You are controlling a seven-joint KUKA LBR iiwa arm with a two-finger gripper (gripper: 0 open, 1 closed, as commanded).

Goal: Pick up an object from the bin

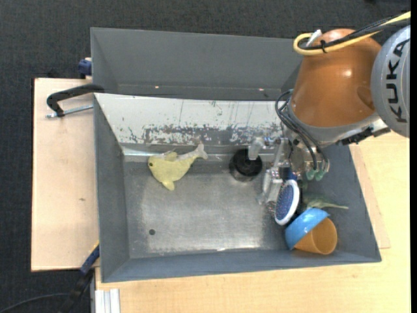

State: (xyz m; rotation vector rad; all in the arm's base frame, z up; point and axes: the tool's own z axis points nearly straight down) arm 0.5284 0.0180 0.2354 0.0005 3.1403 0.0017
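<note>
Bin (195,227): one brush (285,203), one yellow toy (171,169)

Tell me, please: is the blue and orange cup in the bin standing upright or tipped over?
Tipped over. The blue and orange cup lies on its side on the floor of the bin, near the right wall.

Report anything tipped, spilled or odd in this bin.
The blue-and-orange cup lies tipped on its side in the bin's near right corner, with a blue oval brush beside it, under the gripper. Nothing looks spilled or broken.
</note>
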